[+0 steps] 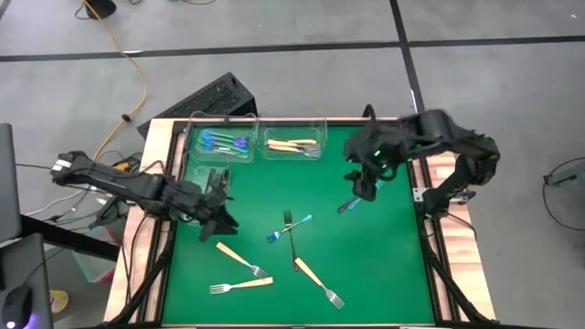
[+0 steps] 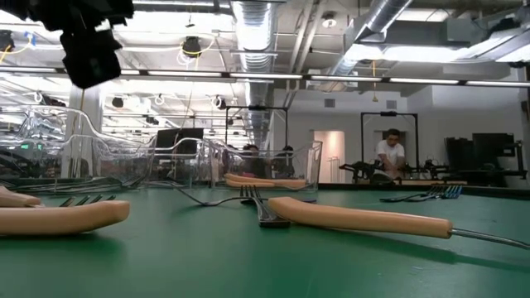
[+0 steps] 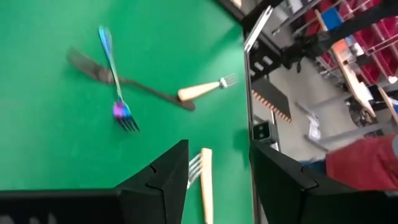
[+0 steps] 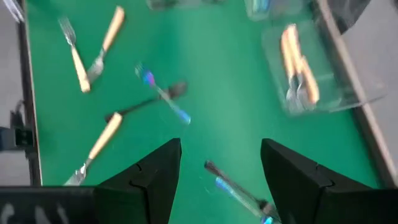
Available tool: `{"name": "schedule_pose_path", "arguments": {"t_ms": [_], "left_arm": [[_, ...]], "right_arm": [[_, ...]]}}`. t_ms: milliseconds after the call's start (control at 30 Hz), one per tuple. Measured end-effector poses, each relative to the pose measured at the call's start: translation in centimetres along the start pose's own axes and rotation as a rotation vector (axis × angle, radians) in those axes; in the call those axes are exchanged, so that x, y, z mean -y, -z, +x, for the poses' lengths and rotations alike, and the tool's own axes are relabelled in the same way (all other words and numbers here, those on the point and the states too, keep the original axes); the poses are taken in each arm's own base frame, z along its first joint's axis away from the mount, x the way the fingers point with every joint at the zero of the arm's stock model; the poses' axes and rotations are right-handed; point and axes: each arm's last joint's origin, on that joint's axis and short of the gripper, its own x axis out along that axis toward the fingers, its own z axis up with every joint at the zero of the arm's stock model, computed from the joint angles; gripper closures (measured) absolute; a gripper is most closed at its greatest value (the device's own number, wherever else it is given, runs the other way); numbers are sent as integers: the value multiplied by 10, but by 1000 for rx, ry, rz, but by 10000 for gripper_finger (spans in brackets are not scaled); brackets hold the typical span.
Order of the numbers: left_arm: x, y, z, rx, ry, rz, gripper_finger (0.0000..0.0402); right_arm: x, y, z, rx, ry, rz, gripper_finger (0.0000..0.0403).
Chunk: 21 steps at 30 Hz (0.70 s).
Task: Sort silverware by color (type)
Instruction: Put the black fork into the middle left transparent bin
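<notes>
The left gripper (image 1: 219,208) hovers near the table's (image 1: 384,274) left edge with its fingers spread and nothing between them. Behind it, along the far edge, one clear bin (image 1: 219,144) holds blue-iridescent forks (image 1: 226,142) and the next bin (image 1: 294,143) holds tan-handled forks (image 1: 294,146) — that much looks sorted.

Still loose on the green: two tan-handled forks (image 1: 242,271) toward the near-left corner, a blue fork (image 1: 289,228) crossed over a dark one (image 1: 291,236) at the middle, another tan-handled fork (image 1: 318,282) toward the near edge, and a blue-and-dark pair (image 1: 350,205) nearer the right edge.

The right gripper (image 1: 369,179) hangs above that pair, fingers wide and empty. I judge the job roughly half done — a third clear bin, by the left arm, already holds dark silverware.
</notes>
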Motion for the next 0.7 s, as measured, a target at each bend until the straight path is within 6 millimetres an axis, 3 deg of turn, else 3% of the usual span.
{"name": "schedule_pose_path", "arguments": {"t_ms": [167,433,567,700], "left_arm": [[1,0,27,-43,-5,-85,249],[-2,-3,58,1,-23,-266,249],[-5,-6,70,104,-73,-368,249],[0,-15,78,217,-4,-384,249]], "right_arm": [[-29,17,33,-137,26,-30,163],[-60,64,101,-317,167,22,163],[-76,88,141,-303,154,68,163],[-91,105,177,-210,80,167,163]]}}
